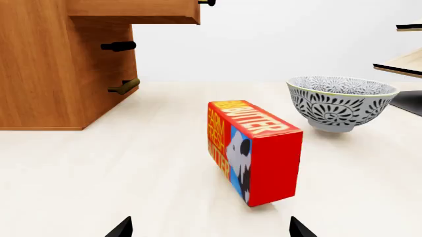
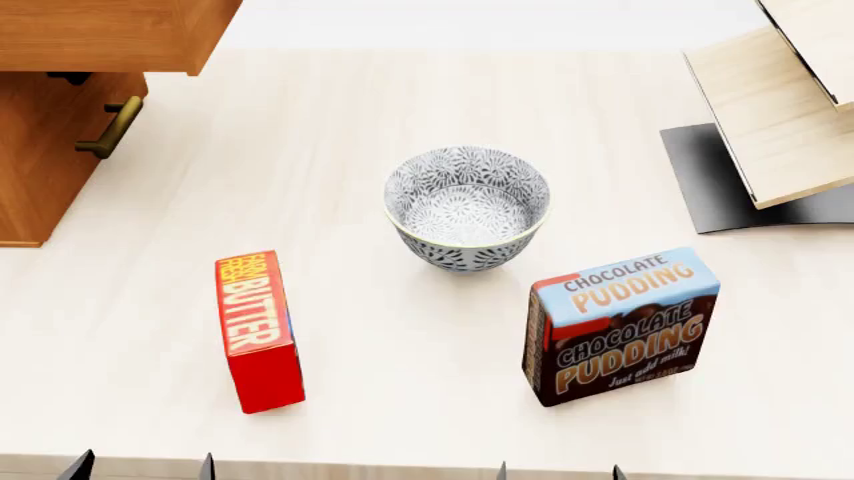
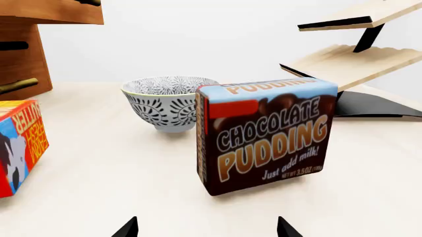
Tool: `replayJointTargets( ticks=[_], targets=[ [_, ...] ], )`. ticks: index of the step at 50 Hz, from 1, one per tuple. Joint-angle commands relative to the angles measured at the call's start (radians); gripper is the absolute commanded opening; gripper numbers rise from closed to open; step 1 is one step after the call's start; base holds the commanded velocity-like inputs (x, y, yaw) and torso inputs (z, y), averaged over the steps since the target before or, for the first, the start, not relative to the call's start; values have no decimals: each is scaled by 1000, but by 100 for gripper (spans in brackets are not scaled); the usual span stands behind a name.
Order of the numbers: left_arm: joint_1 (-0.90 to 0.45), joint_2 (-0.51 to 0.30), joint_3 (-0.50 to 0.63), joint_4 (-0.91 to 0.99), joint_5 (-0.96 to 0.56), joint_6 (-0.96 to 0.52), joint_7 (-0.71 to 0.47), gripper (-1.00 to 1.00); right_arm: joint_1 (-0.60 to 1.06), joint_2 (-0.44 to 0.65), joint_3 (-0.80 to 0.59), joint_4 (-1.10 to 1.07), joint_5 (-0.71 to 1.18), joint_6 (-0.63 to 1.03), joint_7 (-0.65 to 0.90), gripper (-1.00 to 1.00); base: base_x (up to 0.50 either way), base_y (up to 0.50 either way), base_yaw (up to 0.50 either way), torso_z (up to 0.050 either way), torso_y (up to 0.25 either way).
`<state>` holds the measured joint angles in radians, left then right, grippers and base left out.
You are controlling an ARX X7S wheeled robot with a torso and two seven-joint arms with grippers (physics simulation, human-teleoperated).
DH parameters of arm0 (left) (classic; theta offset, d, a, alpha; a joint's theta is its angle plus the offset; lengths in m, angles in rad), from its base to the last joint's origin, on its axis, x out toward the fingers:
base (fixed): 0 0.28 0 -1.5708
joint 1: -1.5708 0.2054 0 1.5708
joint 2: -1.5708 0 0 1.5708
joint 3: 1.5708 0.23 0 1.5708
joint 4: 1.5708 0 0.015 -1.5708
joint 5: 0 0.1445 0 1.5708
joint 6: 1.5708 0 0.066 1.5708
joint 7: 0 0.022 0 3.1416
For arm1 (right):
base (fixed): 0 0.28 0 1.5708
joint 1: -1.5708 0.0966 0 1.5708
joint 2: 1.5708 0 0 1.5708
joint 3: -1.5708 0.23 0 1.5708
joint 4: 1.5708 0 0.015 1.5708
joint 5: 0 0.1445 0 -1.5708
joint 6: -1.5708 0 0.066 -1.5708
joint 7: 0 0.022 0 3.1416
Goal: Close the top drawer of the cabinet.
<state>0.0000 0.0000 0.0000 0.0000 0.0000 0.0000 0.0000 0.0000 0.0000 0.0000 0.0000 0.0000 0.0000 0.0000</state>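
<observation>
Nearest the robot, the left claw and right claw are hovering with fingers apart, gripping nothing. Farther along the desk, the top drawer is projecting open from the cabinet at far left.

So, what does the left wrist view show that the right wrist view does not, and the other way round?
The left wrist view shows more of the cabinet side down to the table, with the open top drawer jutting out above. Only the right wrist view shows the chocolate pudding box. Both show the patterned bowl, the butter box and the pale rack.
</observation>
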Motion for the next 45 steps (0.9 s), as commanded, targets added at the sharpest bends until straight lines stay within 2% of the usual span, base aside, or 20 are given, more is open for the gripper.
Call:
replayJointTargets(
  ticks=[1,13,14,19,20,23,24,25,26,27,29,30,35,36,40,42,45],
  targets=[
    [0,-11,12,3,-10,-3,-12,100,0,13,-17,-1,13,1,17,100,0,0,0,0,0],
    [13,-52,71,6,-41,36,-33,100,-4,49,-64,6,37,-17,59,100,0,0,0,0,0],
    [7,-52,69,-12,-53,16,-31,100,14,61,-97,12,-29,75,79,100,0,0,0,0,0],
    [6,-61,73,-1,-73,6,-38,100,13,64,-90,-11,2,86,84,100,0,0,0,0,0],
    [-8,-73,83,25,-76,-104,-32,100,21,60,-74,-34,31,139,84,100,0,0,0,0,0],
    [-21,-81,81,80,-78,-187,-51,100,30,61,-65,-75,30,168,112,100,0,0,0,0,0],
    [-29,-88,71,166,-109,-294,-47,100,31,64,-63,-138,37,215,115,100,0,0,0,0,0],
    [-29,-89,72,170,-111,-298,-49,100,32,67,-62,-175,44,252,115,100,0,0,0,0,0],
    [-35,-97,67,252,-128,-379,-53,100,36,70,-59,-207,54,285,114,100,0,0,0,0,0],
    [-53,-106,58,369,-154,-501,-62,100,53,75,-49,-284,70,381,117,100,0,0,0,0,0],
    [-83,-113,35,498,-208,-647,-66,100,74,89,-41,-378,111,501,99,100,0,0,0,0,0],
    [-139,-121,9,603,-266,-797,-73,100,116,96,-15,-475,149,651,106,100,0,0,0,0,0],
    [-255,-147,-9,761,-309,-1061,-118,100,196,126,5,-659,177,915,138,100,0,0,0,0,0],
    [-287,-137,-47,796,-355,-1165,-111,100,222,129,17,-694,188,984,145,100,0,0,0,0,0],
    [-371,-111,-145,860,-441,-1353,-98,100,284,146,26,-787,204,1102,157,100,0,0,0,0,0],
    [-408,-109,-171,871,-457,-1401,-98,100,319,149,37,-839,226,1176,151,100,0,0,0,0,0],
    [-421,-113,-171,855,-453,-1395,-106,100,358,161,26,-863,199,1207,191,100,0,0,0,0,0]
  ],
)
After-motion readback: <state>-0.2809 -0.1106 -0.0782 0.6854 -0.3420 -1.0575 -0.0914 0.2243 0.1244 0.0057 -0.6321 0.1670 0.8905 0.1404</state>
